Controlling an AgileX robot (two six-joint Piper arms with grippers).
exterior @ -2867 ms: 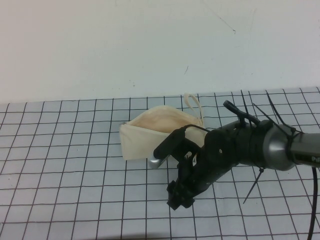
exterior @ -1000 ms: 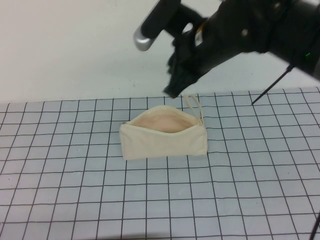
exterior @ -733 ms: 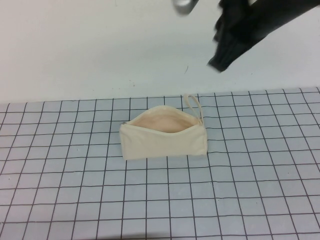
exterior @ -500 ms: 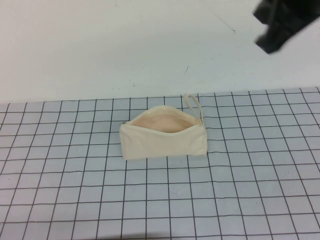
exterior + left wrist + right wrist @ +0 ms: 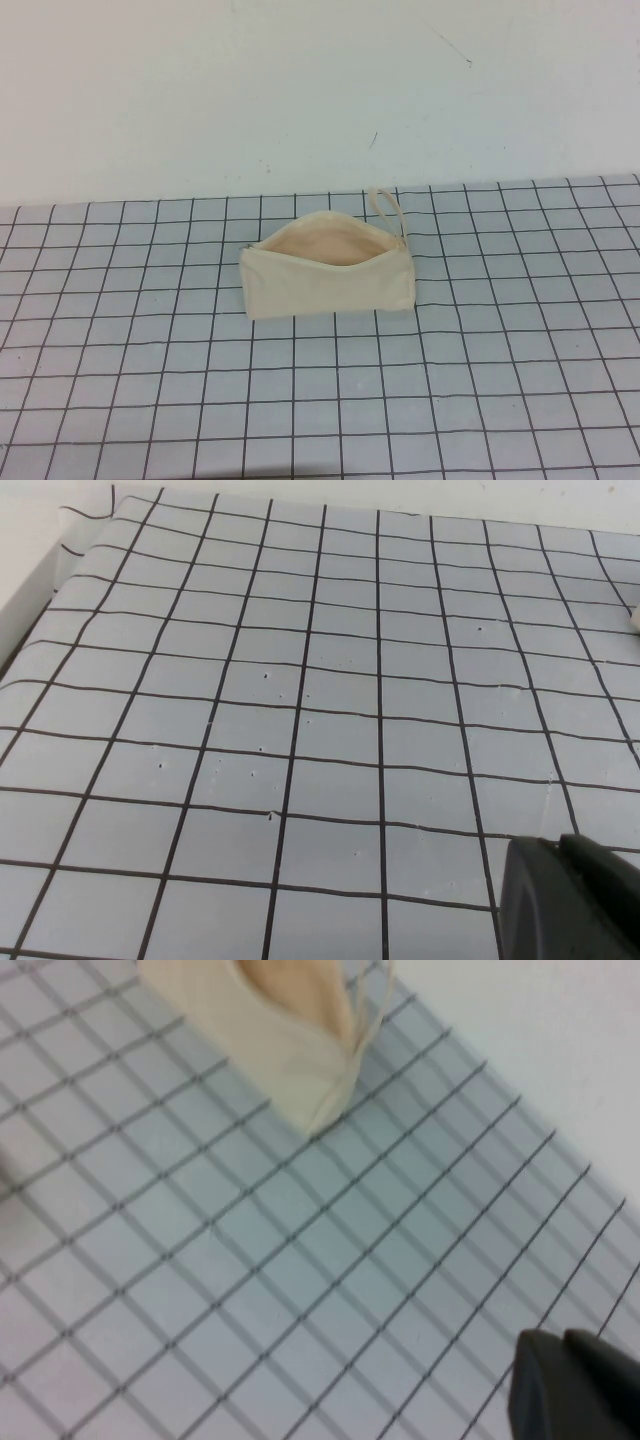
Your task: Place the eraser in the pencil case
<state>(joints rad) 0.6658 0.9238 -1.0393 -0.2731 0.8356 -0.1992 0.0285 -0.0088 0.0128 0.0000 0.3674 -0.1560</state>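
Left tool (image 5: 570, 900) and right tool (image 5: 575, 1390) show only a dark tip each — both are closed.
Pencil case (image 5: 328, 268) lies unzipped on the table (image 5: 150, 400), near the far edge's middle — the eraser is not visible.

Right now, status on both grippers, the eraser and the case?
Left gripper low over bare grid mat. Right gripper raised, off to the side of the pencil case. Case unzipped, mouth open. Eraser not visible.

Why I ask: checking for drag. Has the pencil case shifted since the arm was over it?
No. The pencil case sits on the same grid squares; its mouth looks unchanged too.
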